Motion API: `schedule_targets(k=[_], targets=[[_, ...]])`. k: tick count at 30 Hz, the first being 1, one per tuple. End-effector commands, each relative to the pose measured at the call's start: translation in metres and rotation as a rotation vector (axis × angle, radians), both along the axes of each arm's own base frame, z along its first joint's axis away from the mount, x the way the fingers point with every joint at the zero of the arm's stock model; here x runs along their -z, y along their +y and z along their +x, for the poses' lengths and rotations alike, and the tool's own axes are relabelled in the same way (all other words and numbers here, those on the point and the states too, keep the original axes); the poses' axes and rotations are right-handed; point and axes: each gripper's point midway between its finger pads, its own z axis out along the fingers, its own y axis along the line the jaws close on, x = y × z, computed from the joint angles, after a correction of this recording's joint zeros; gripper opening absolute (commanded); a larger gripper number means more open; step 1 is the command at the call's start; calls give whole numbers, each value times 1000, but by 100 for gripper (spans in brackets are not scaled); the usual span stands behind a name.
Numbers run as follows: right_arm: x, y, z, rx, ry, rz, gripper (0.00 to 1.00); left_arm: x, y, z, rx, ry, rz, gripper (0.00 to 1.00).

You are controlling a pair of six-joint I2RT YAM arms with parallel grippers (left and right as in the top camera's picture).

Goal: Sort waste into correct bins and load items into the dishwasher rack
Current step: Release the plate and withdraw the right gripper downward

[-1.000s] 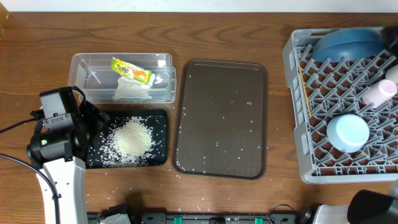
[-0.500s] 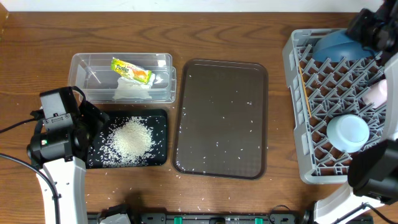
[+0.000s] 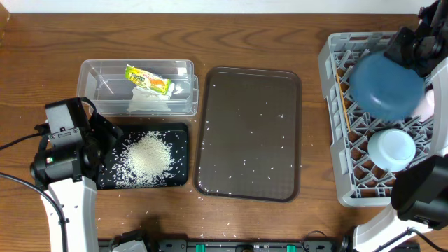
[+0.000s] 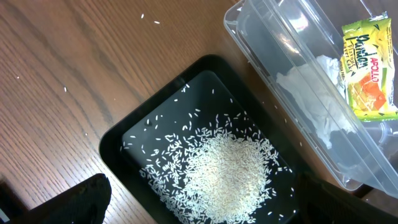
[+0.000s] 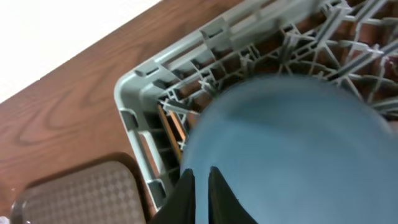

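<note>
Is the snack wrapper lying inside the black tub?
No, the snack wrapper lies in the clear tub, while the black tub holds rice.

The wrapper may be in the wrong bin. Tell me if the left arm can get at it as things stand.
Probably yes. The left gripper is open, holds nothing and hovers over the black tub, right beside the clear tub. That tub has no lid, and nothing covers the wrapper.

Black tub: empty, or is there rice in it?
Not empty. The black tub holds a heap of rice mid-floor, with loose grains scattered around it, all well below the rim.
</note>
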Motion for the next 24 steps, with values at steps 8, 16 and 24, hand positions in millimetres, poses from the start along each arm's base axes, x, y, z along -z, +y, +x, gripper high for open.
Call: schedule_targets(k=[8,16,24], targets=[[-112,13,-51,2,-211,-83,41,-2,3,-1,-9,5,14,96],[-164,47,-100,-82,-322,-23,84,-2,3,-1,-9,5,14,96],[-172,88,-145,-195,-297,115,81,-2,3,-1,-9,5,14,96]])
